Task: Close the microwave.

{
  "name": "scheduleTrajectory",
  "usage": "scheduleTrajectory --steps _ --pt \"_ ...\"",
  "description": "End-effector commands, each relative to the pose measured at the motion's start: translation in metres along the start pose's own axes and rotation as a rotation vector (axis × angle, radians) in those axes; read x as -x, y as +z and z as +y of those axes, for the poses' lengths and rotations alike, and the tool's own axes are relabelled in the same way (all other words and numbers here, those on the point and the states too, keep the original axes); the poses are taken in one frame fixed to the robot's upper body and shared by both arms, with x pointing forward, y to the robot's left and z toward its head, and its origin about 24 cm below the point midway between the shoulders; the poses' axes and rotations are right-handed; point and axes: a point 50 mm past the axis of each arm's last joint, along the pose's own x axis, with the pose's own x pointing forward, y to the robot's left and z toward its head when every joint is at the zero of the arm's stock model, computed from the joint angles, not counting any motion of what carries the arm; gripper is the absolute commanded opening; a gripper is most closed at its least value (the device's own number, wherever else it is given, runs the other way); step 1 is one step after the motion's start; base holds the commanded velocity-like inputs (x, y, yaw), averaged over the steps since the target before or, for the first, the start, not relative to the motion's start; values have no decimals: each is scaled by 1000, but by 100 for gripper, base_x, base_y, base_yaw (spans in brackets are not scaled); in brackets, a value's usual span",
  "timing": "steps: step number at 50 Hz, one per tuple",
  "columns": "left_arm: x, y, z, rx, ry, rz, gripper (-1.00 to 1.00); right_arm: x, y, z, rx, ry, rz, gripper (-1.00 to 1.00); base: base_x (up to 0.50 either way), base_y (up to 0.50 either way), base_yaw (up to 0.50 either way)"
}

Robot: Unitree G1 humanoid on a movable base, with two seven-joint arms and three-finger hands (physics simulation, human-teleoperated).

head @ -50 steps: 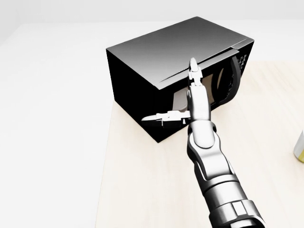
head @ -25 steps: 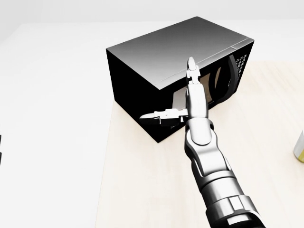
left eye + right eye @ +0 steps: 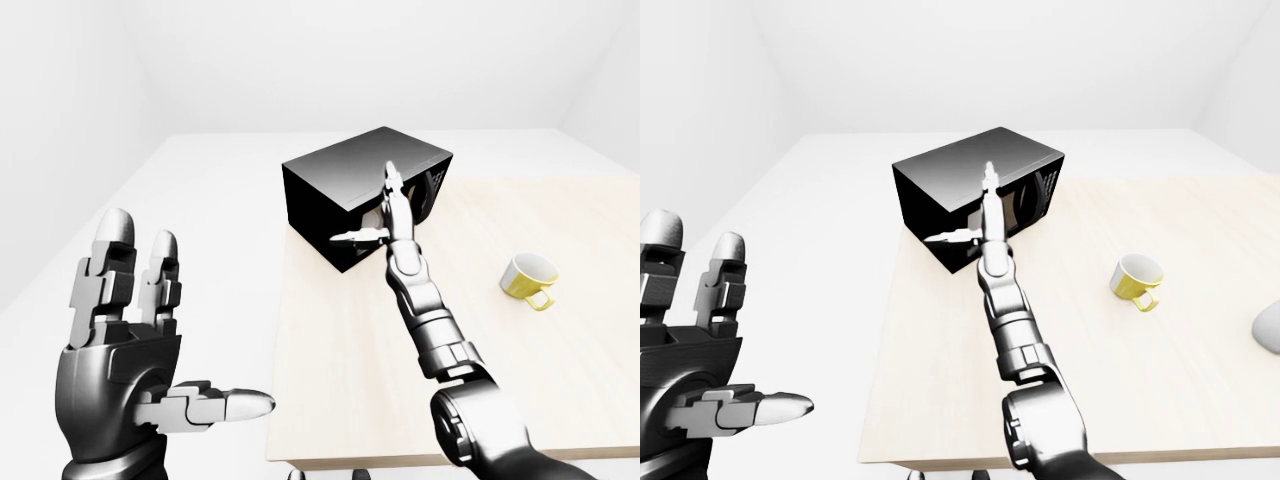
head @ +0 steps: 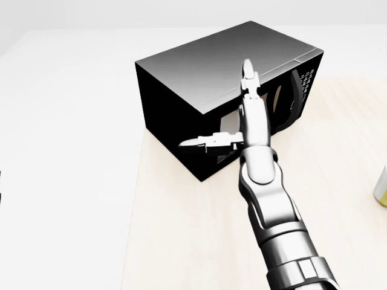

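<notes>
Pressing flat-fingered against the nearly shut door of the glossy black box-shaped microwave (image 4: 224, 78) at the pale wooden bench's (image 4: 199, 241) far left corner, the right robot hand (image 4: 233, 124) stays unclenched for pushing, while the left robot hand (image 3: 130, 340) idles splayed, holding nothing.

Your silver three-finger right hand (image 4: 245, 118) has slid a little toward the right of the head view over the last second, its long fingers now reaching slightly higher against the black box-shaped microwave (image 4: 227, 90). The microwave's dark glass door (image 4: 275, 106), already about flush a second ago, still sits nearly flush.
</notes>
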Motion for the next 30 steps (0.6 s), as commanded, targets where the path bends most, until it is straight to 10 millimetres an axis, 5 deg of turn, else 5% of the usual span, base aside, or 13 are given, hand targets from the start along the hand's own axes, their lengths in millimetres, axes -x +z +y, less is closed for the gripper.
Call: scheduleTrajectory --steps 1,17,30 --pt "-1 1 0 1 -1 -14 100 23 39 -5 -8 20 -154 100 0 0 0" --pt "-1 0 0 2 2 -4 100 83 67 -18 -9 20 -359 100 0 0 0" --pt "0 0 0 1 1 -7 100 113 100 -28 -24 2 -526 100 0 0 0"
